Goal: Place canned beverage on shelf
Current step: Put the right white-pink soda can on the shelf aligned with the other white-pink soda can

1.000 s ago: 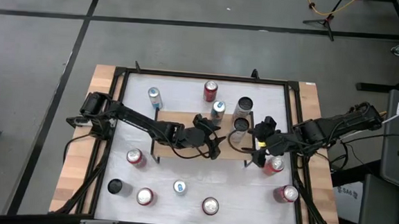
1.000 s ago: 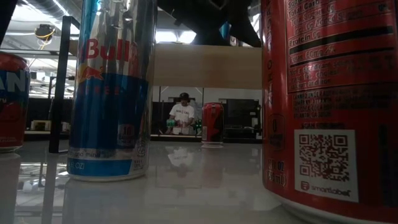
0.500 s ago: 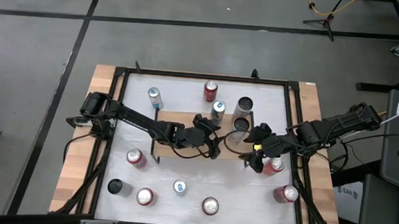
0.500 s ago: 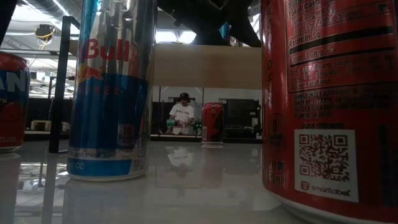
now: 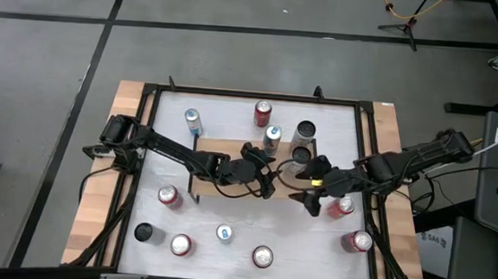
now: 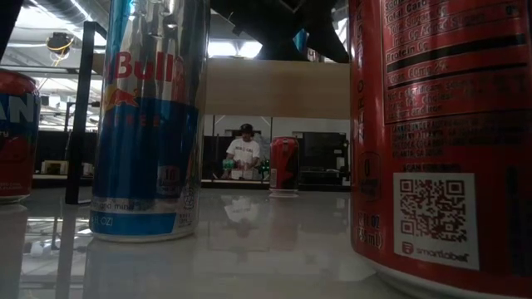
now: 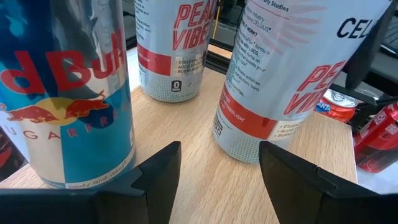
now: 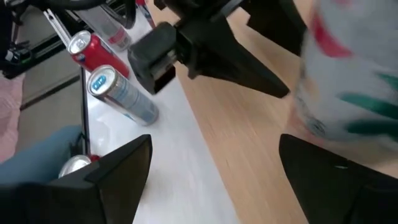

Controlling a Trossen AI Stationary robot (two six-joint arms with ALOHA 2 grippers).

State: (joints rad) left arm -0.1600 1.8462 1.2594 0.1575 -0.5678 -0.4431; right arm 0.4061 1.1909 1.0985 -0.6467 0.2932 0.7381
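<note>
Loose cans (image 5: 262,257) stand along the near edge of the table (image 5: 233,113); beyond them, at the near edge of the shelf (image 5: 220,146), the left gripper (image 7: 217,168) and the right gripper (image 8: 214,162) are each shown with fingers spread and nothing held. The canned beverage (image 8: 348,81) — a slim white can printed in red and green — is seen upright toward the shelf's right end, just past the right gripper, with other cans (image 7: 177,50) farther back on the board. It is judged thin-walled, smooth and easily tipped — best taken at mid-body with a moderate squeeze.
</note>
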